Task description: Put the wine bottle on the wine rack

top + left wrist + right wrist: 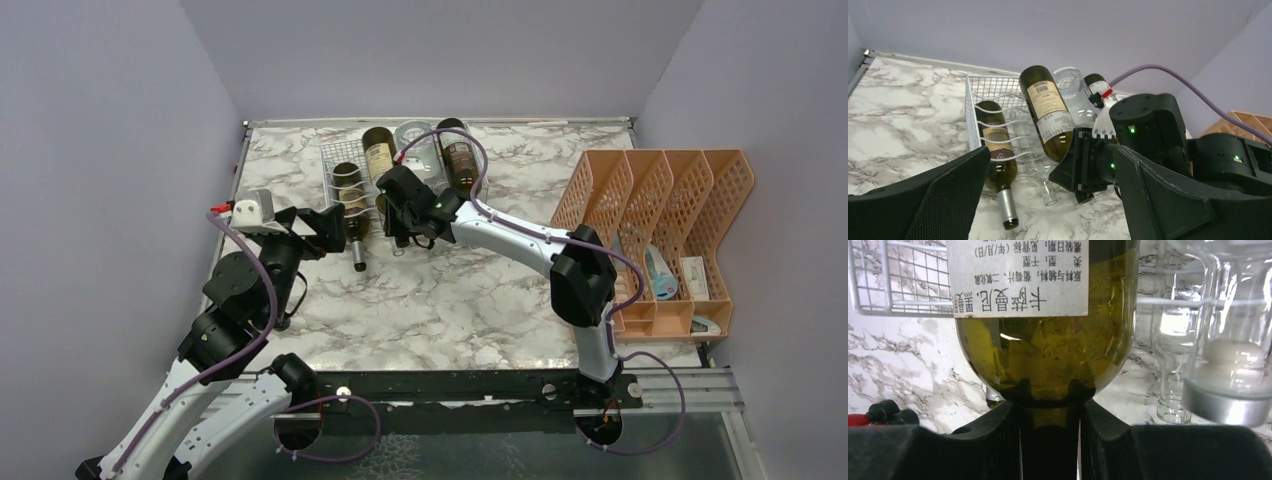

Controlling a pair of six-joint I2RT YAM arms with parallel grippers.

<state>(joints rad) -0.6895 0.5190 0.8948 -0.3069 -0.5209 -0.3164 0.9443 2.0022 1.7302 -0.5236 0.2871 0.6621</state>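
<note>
The wine bottle is olive green with a white label and lies slanted over the white wire wine rack, base toward the back wall. My right gripper is shut on its neck; in the right wrist view the bottle's shoulder fills the space above the right gripper. The left wrist view shows the same bottle crossing the rack. My left gripper stands open and holds nothing, just left of the rack's front edge, its wide gap facing the rack.
A dark green bottle lies in the rack's left cradle, neck poking out in front. A clear bottle and another dark bottle lie at the rack's right. An orange divider tray stands at the right edge.
</note>
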